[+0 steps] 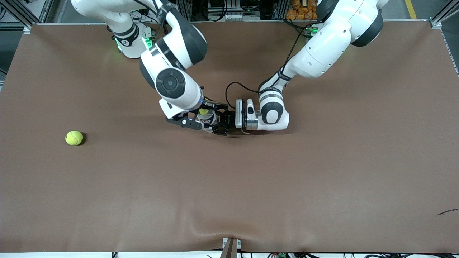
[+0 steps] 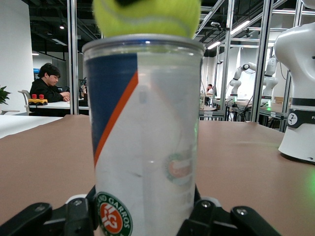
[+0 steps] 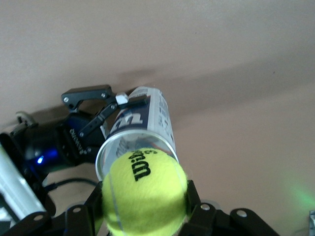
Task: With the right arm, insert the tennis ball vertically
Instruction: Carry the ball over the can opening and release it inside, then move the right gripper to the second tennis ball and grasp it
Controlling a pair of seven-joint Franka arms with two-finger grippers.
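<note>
A clear tennis ball can [image 2: 147, 132] with a blue and orange label stands upright in the middle of the table [image 1: 322, 172]. My left gripper [image 2: 146, 216] is shut on the can's lower part, one finger on each side; in the front view this gripper [image 1: 223, 123] reaches in level from the left arm's end. A yellow tennis ball [image 3: 144, 191] is held in my right gripper [image 3: 144, 212], which is shut on it. The ball sits right at the can's open mouth [image 3: 135, 147], its lower part at the rim [image 2: 145, 39].
A second tennis ball [image 1: 74, 138] lies on the brown mat toward the right arm's end of the table. A small dark scrap [image 1: 447, 212] lies near the front edge at the left arm's end.
</note>
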